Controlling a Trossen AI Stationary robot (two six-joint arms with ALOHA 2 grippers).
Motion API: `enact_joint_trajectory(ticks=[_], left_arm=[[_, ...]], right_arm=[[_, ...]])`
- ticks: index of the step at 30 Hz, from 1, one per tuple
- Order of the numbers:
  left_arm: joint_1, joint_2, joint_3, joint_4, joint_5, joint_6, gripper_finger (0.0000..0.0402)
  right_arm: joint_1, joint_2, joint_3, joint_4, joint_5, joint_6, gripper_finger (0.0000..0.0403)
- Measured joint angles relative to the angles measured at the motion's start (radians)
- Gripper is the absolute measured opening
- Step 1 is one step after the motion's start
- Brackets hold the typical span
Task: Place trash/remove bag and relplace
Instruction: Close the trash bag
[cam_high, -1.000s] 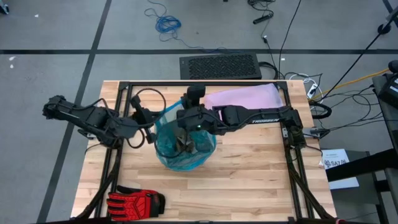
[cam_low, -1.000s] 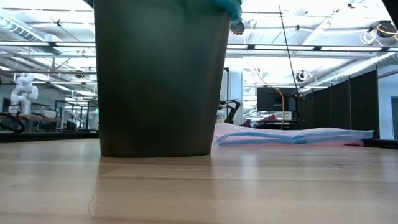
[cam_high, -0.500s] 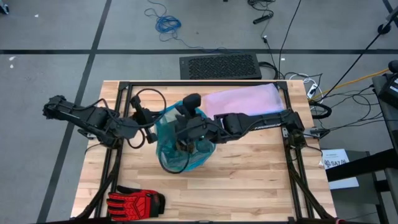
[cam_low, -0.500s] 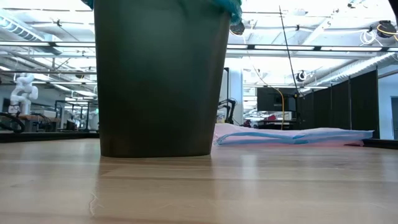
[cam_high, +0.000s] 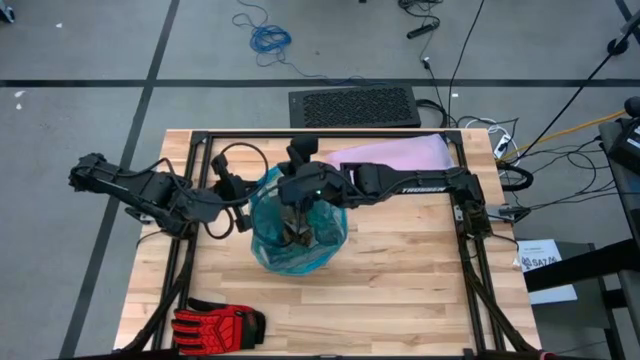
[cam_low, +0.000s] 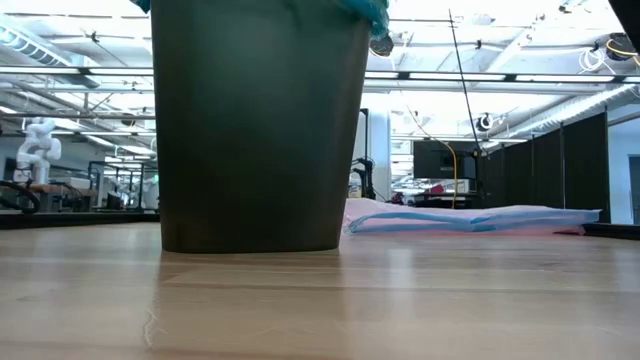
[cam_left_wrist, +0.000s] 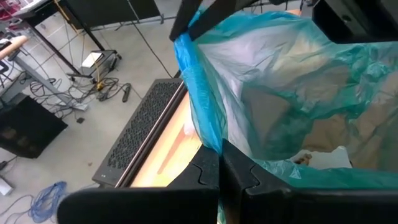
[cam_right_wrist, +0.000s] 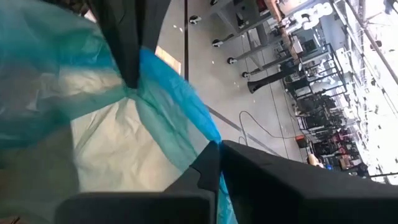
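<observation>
Two grippers: we see both pinched shut on the bag's rim, one per side.
Left gripper (cam_left_wrist: 219, 163): clamped on the blue hem of the bag (cam_high: 297, 225), at the rim edge nearest the left arm.
Right gripper (cam_right_wrist: 214, 158): clamped on the blue hem at the far rim, toward the pale lilac bag (cam_high: 395, 155).
Bag location: lining the dark bin (cam_low: 255, 120) near table centre, rim folded over the bin's lip.
Trash (cam_left_wrist: 323, 155): inside the bag, low down; we count at least one white wad and some tan scraps, the rest hidden.
Key relation: the bag hangs in the bin, to the right and front of both grips, its long axis upright; we judge the lift must go vertically out of the bin.
Count: one bin, one teal bag, one lilac bag, one glove (cam_high: 218, 324).
</observation>
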Motion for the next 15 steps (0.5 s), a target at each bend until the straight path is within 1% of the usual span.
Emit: enact_joint_trajectory(ticks=[4, 8, 11, 15], left_arm=[[0.000, 0.000, 0.000, 0.007, 0.002, 0.003, 0.0000], [0.000, 0.000, 0.000, 0.027, 0.003, 0.046, 0.0008], [-0.004, -0.003, 0.000, 0.057, 0.018, 0.078, 0.0030], [-0.029, -0.008, 0.000, 0.138, 0.095, 0.141, 0.0070]], right_arm=[[0.003, 0.000, 0.000, 0.023, 0.005, -0.007, 0.0001], [0.031, -0.003, 0.000, 0.069, 0.016, -0.039, 0.0001], [0.057, -0.008, 0.000, 0.108, 0.039, -0.082, 0.0000], [0.078, -0.009, 0.000, 0.134, 0.048, -0.107, 0.0000]])
